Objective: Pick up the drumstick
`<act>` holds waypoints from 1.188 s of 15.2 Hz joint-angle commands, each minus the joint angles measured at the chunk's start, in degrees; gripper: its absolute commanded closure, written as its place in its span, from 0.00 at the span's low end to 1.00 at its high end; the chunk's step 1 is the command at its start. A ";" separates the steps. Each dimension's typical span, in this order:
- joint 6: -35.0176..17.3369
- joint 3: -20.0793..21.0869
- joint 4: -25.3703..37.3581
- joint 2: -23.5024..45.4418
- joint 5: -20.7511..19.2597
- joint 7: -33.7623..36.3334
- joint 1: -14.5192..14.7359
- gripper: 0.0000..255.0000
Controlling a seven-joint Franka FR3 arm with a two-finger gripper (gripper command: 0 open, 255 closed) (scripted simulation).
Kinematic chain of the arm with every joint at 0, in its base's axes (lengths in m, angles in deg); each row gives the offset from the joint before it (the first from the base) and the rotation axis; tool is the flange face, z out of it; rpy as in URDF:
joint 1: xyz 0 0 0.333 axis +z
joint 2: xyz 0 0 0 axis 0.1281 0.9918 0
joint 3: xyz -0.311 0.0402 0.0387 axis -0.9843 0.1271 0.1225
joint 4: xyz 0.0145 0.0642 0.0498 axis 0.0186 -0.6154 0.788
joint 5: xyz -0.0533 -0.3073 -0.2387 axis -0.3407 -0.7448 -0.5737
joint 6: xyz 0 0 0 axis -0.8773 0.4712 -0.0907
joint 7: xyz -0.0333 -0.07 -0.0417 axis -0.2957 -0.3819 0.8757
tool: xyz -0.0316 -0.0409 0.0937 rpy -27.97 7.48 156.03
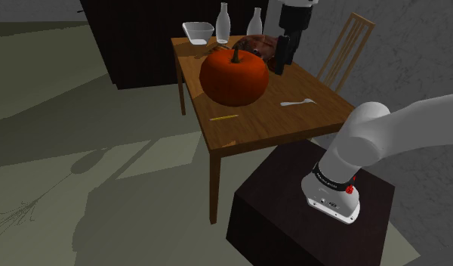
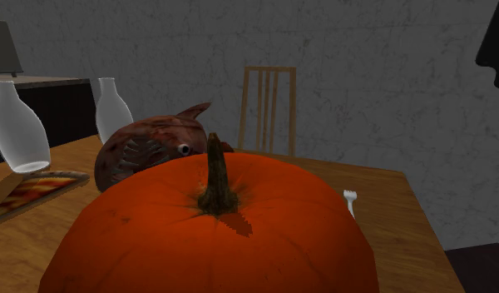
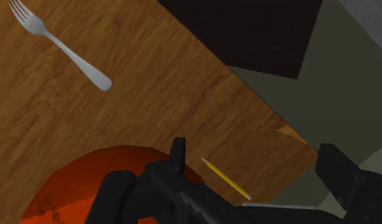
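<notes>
Black gripper (image 1: 279,63) above the far end of the wooden table (image 1: 266,125), fingers (image 3: 177,153) spread wide apart, clasping nothing. Between them in the wrist view, farther down: a yellow pencil (image 3: 226,179) flat on the wood, near the orange pumpkin (image 1: 232,75). Reddish-brown drumstick (image 1: 257,45) on the table at the pumpkin's one o'clock in the shoulder view, just at the gripper's nine o'clock; contact there impossible to tell. Grey fork (image 1: 299,102) at the gripper's five o'clock, well apart.

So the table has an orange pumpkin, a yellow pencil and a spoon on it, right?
Not quite: it is a fork, not a spoon; the wrist view shows its tines. The pumpkin and pencil do lie on the table.
</notes>
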 commanded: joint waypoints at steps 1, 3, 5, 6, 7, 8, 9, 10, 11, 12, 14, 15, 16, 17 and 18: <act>0.00 0.00 0.00 0.00 0.00 0.00 0.00 0.00; -3.50 -0.70 -1.51 1.12 -1.69 -0.25 -1.22 0.00; -7.03 -1.44 -2.78 2.46 -3.36 -0.41 -2.49 0.00; -8.81 -1.82 -3.33 3.21 -4.18 -0.46 -3.14 0.00; -10.58 -2.21 -3.82 4.01 -4.99 -0.49 -3.80 0.00; -12.36 -2.60 -4.25 4.86 -5.80 -0.49 -4.46 0.00; -14.14 -3.01 -4.62 5.76 -6.61 -0.47 -5.12 0.00; -15.91 -3.41 -4.93 6.72 -7.41 -0.43 -5.79 0.00; -17.68 -3.83 -5.18 7.72 -8.20 -0.37 -6.47 0.00; -19.44 -4.25 -5.36 8.76 -8.98 -0.29 -7.14 0.00; -22.92 -5.10 -5.54 10.98 -10.53 -0.06 -8.49 0.00; -24.64 -5.53 -5.53 12.14 -11.30 0.08 -9.16 0.00; -26.34 -5.97 -5.47 13.35 -12.05 0.24 -9.83 0.00; -28.02 -6.40 -5.34 14.59 -12.79 0.42 -10.51 0.00; -29.68 -6.84 -5.15 15.86 -13.52 0.61 -11.18 0.00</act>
